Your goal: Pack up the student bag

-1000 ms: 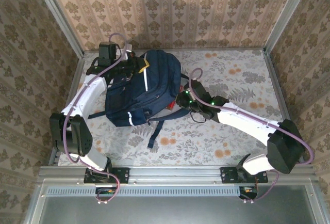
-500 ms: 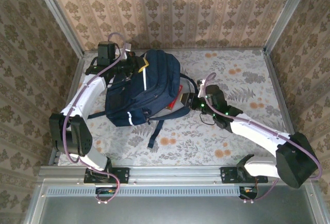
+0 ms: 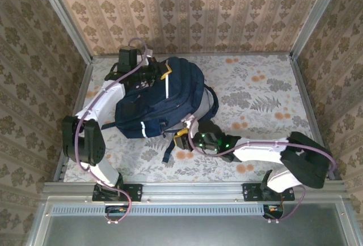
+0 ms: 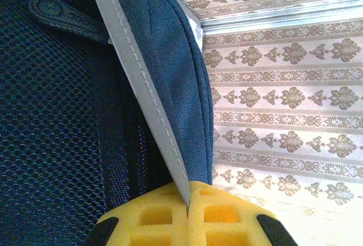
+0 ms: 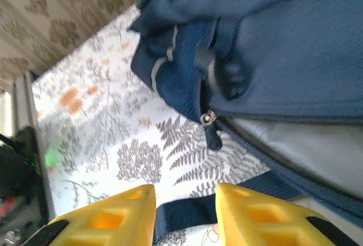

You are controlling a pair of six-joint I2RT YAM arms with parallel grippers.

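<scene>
Swinging in from the bag's right end, my right arm now lies low across the near part of the table [image 3: 266, 87], its claw brought round to the bag's near edge; the left arm has crept a little to the right along the far side.

From above, the flowered table carries the student bag [image 3: 161, 96] left of centre, flat on its side, its top end towards the right and its bottom end towards the left. It is by far the biggest thing on the cloth.

My left arm reaches up the left side and bends over the bag's far side. The left claw [image 3: 164, 76] sits on top there. On the left wrist camera, that left claw [image 4: 187, 200] has its yellow fingers [image 4: 153, 215] pressed together on the pale trim strip [image 4: 139, 81] that runs along the bag's [image 4: 51, 115] navy fabric, beside dark mesh.

The right claw [image 3: 182, 135] is just beside the bag's near edge. On the right wrist camera, the right claw [image 5: 184, 200] is spread, gripping nothing. A navy strap [image 5: 182, 214] crosses the gap beyond the fingers [image 5: 108, 215]; I cannot tell whether it touches them. Above it, the bag [image 5: 295, 42] shows a line of zip with the small pull [image 5: 210, 118] hanging at its end, over the fern-print cloth.
</scene>
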